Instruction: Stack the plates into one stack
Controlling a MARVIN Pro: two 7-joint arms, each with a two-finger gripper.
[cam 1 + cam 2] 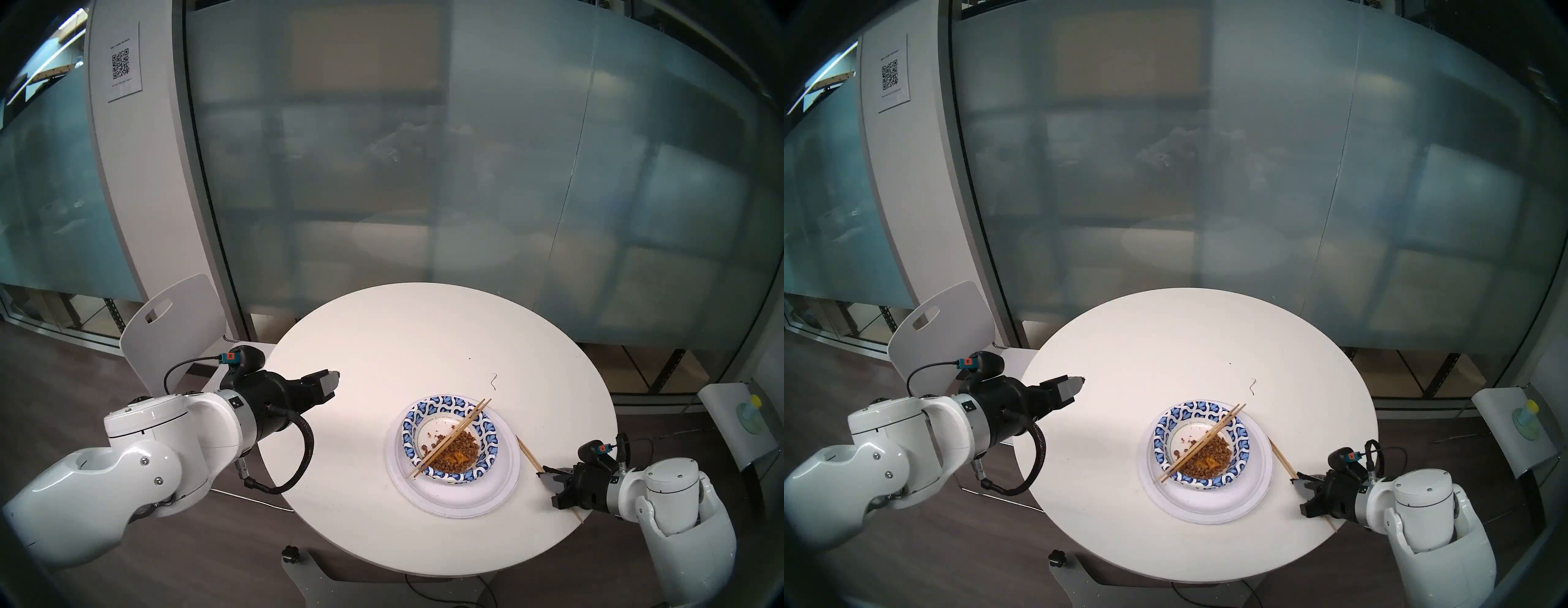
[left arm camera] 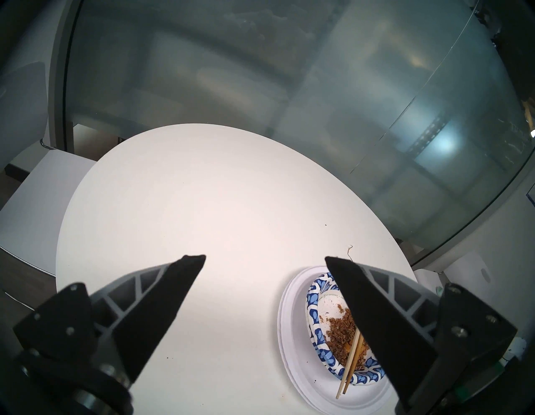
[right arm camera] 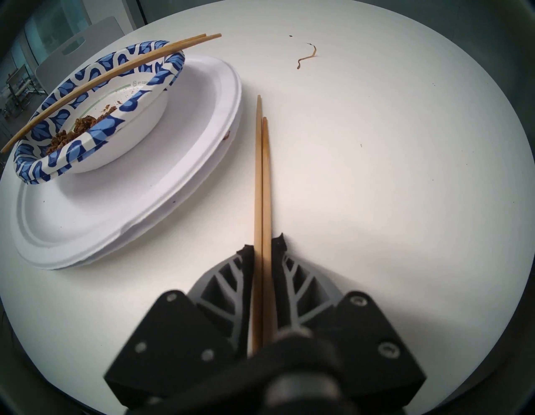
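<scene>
Over the table (image 1: pixel 382 339), right pincer (image 3: pixel 263 246) angled down, clamps chopsticks (image 3: pixel 262 179).

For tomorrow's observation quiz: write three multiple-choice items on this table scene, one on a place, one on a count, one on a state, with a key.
1. Where does the blue-patterned bowl sit?
A. on the white plates
B. on the chair
C. on the floor

2. How many pairs of chopsticks show?
A. one
B. two
C. four

3. How is the left gripper?
A. clamped on a plate
B. gripping chopsticks
C. open and empty

Key: 1 A, the bowl rests inside the plates' rim. 2 B, one pair across the bowl, another between the right gripper's fingers. 3 C, its fingers stand wide apart over the bare table.
</scene>
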